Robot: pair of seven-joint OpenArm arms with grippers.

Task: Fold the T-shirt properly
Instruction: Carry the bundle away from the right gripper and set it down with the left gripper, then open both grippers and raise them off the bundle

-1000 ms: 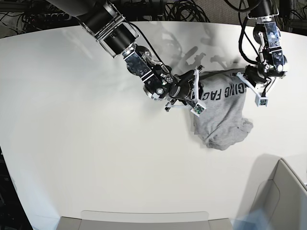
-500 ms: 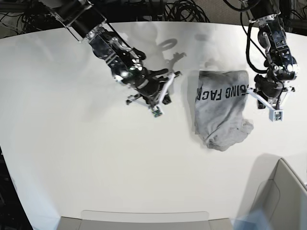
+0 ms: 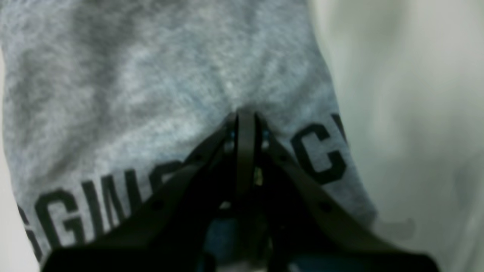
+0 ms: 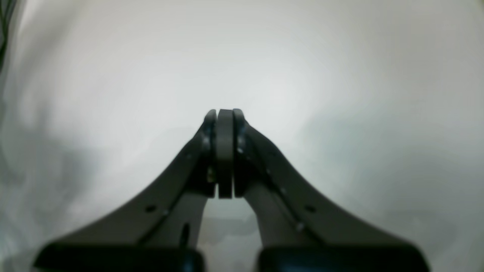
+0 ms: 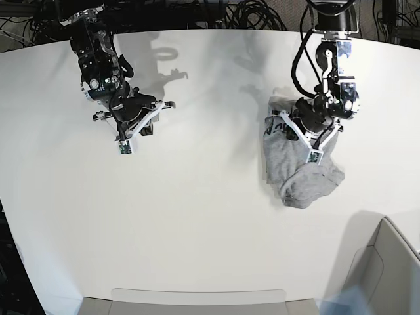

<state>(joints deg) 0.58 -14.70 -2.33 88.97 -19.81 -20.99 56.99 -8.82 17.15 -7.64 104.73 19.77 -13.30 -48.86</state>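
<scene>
Cloth of the grey T-shirt [image 5: 298, 167] lies bunched on the white bench [image 5: 197, 216] toward its far right in the base view, its black lettering partly hidden under the left claw [image 3: 245, 115]. That claw hovers closed above the shirt, with no fold visibly pinched. The right claw [image 4: 224, 113] hangs closed and empty, well apart, over bare bench.

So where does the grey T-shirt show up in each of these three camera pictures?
Base view: the T-shirt lies right of centre on the white table, under the left gripper.
Left wrist view: it fills the upper left, behind the shut gripper's tips.
Right wrist view: not in it, only bare table.
Shared landmark: the black lettering, also just visible in the base view.
</scene>
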